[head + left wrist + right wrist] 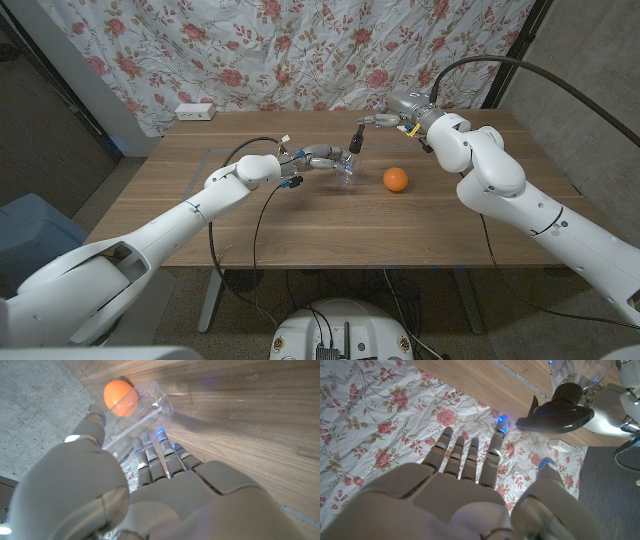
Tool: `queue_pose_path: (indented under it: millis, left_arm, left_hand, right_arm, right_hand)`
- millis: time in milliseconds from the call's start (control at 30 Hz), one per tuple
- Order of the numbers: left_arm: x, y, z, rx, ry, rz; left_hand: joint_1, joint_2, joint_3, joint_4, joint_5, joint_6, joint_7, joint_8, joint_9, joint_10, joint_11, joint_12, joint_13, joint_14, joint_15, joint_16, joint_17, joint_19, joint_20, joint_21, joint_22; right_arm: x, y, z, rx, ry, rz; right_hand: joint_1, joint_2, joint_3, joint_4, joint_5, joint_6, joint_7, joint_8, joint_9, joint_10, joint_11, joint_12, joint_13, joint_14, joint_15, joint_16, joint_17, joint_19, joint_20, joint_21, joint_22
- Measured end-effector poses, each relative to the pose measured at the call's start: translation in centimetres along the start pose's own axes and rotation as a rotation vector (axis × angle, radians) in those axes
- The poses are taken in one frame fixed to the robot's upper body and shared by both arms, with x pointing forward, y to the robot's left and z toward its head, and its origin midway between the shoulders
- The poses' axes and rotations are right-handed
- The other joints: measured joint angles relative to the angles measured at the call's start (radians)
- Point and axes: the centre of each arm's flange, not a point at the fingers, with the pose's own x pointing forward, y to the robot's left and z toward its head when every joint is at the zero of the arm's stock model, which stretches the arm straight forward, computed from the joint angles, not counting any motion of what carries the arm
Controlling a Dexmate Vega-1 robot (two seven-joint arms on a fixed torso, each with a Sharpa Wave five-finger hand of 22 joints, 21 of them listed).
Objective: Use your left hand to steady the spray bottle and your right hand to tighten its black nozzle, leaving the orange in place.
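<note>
Left hand (318,157) grips the bottle (347,170) upright on the counter (300,225), so the nozzle (356,139) can turn without it spinning. Right hand (382,121) released, fingers spread, just off the nozzle at its 2 o'clock; orange (395,179) sits clear at the bottle's 3 o'clock.

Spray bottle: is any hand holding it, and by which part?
The left hand grips the spray bottle by its clear body; the right hand holds nothing.

**Setting: wooden table before a floral backdrop**

A rectangular brown wooden table (300,225) with visible grain stands on a grey concrete floor (95,195). Behind it hangs a wrinkled white fabric curtain printed with pink roses (300,50), spanning the rear wall. A white power strip (195,112) lies at the table's far left edge. A blue upholstered seat (30,235) stands at the left. Lighting is even and diffuse.
</note>
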Motion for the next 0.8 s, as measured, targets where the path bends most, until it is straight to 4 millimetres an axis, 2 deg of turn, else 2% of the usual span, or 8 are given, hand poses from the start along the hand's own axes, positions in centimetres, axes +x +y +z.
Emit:
queue_pose_path:
  millis: [67, 233, 267, 367, 467, 500, 600, 800]
  left_arm:
    - [0.0, 0.0, -0.1, -0.001, 0.000, 0.000]
    - [0.1, 0.0, 0.0, -0.002, -0.006, -0.002]
    - [0.1, 0.0, 0.0, -0.002, -0.008, -0.003]
    - [0.2, 0.2, 0.1, -0.003, -0.012, -0.002]
    - [0.3, 0.2, 0.0, -0.004, -0.013, -0.003]
    - [0.3, 0.3, 0.1, -0.005, -0.014, -0.002]
    - [0.4, 0.3, 0.1, -0.005, -0.016, -0.002]
    - [0.4, 0.4, 0.1, -0.005, -0.019, -0.002]
  left_hand:
    - [0.000, 0.000, 0.000, 0.000, 0.000, 0.000, 0.000, 0.000, 0.000, 0.000, 0.000, 0.000, 0.001, 0.000, 0.000, 0.000, 0.000, 0.000, 0.000, 0.000, 0.000]
    - [0.000, 0.000, -0.005, 0.003, 0.000, 0.000, 0.000, 0.000, -0.002, 0.000, 0.000, -0.002, 0.006, 0.000, 0.000, 0.000, 0.000, 0.004, 0.004, 0.000, 0.000]
    - [-0.001, 0.001, -0.005, 0.003, 0.000, 0.000, 0.000, 0.000, -0.003, 0.000, 0.000, -0.002, 0.006, 0.000, 0.000, 0.000, 0.000, 0.004, 0.004, 0.000, 0.000]
    - [-0.003, 0.003, -0.009, 0.007, 0.000, 0.000, 0.000, 0.000, -0.005, 0.000, 0.000, -0.003, 0.006, 0.000, 0.000, 0.000, 0.000, 0.004, 0.004, 0.000, 0.000]
    - [-0.004, 0.004, -0.012, 0.004, 0.000, 0.003, 0.003, 0.000, -0.005, 0.000, 0.000, -0.003, 0.006, 0.000, 0.000, 0.000, 0.000, 0.004, 0.004, 0.000, 0.000]
    - [-0.004, 0.004, -0.012, 0.004, 0.000, 0.003, 0.003, 0.000, -0.005, 0.000, 0.000, -0.003, 0.006, 0.000, 0.000, 0.000, -0.002, 0.004, 0.004, 0.000, 0.000]
    - [-0.004, 0.004, -0.012, 0.004, 0.000, 0.003, 0.003, 0.000, -0.005, 0.000, 0.000, -0.003, 0.008, 0.000, 0.000, 0.000, -0.005, 0.004, 0.004, 0.000, 0.000]
    - [-0.004, 0.004, -0.012, 0.004, -0.001, 0.004, 0.004, 0.000, -0.008, 0.004, 0.000, -0.006, 0.009, 0.000, 0.000, 0.000, -0.005, 0.004, 0.004, 0.000, 0.000]
  right_arm:
    - [-0.1, 0.0, 0.0, 0.011, -0.013, 0.004]
    - [-0.3, -0.7, -1.0, 0.003, -0.017, 0.000]
    - [-0.4, -0.9, -1.3, -0.003, -0.013, -0.002]
    - [-0.5, -1.1, -1.5, 0.004, -0.039, 0.007]
    - [-0.5, -1.5, -2.1, -0.010, -0.029, 0.003]
    - [-0.5, -1.3, -1.5, 0.011, -0.074, 0.016]
    - [-0.5, -1.6, -1.8, 0.006, -0.088, 0.021]
    - [-0.4, -2.1, -2.4, -0.011, -0.096, 0.026]
  right_hand:
    - [0.019, 0.015, 0.014, -0.014, -0.008, -0.049, -0.003, -0.019, 0.004, -0.021, -0.002, -0.005, 0.000, -0.011, 0.004, -0.009, -0.002, -0.014, 0.000, 0.000, 0.000]
    - [0.081, 0.016, 0.036, -0.036, -0.011, -0.138, -0.025, -0.055, 0.009, -0.055, -0.009, -0.009, 0.002, -0.039, 0.011, -0.024, -0.002, -0.035, 0.011, 0.000, 0.000]
    - [0.093, 0.004, 0.040, -0.040, -0.011, -0.153, -0.030, -0.059, 0.010, -0.061, -0.008, -0.009, 0.004, -0.042, 0.015, -0.025, -0.002, -0.037, 0.013, 0.000, 0.000]
    - [0.134, -0.003, 0.049, -0.049, -0.011, -0.196, -0.041, -0.077, 0.010, -0.089, -0.005, -0.012, 0.005, -0.058, 0.022, -0.036, -0.007, -0.044, 0.020, 0.000, 0.000]
    - [0.164, 0.001, 0.054, -0.053, -0.010, -0.238, -0.050, -0.094, 0.010, -0.123, -0.002, -0.016, 0.005, -0.072, 0.032, -0.045, -0.007, -0.051, 0.027, -0.003, 0.000]
    - [0.185, -0.003, 0.060, -0.050, -0.007, -0.253, -0.053, -0.100, 0.010, -0.137, -0.001, -0.016, 0.005, -0.078, 0.033, -0.047, -0.007, -0.055, 0.030, -0.004, 0.000]
    - [0.207, -0.006, 0.067, -0.049, -0.007, -0.292, -0.059, -0.118, 0.007, -0.165, 0.002, -0.020, 0.005, -0.094, 0.042, -0.054, -0.010, -0.062, 0.023, -0.004, 0.000]
    - [0.251, -0.015, 0.079, -0.045, 0.006, -0.374, -0.075, -0.154, 0.007, -0.228, 0.008, -0.020, 0.005, -0.136, 0.061, -0.070, -0.011, -0.075, 0.036, -0.004, -0.002]
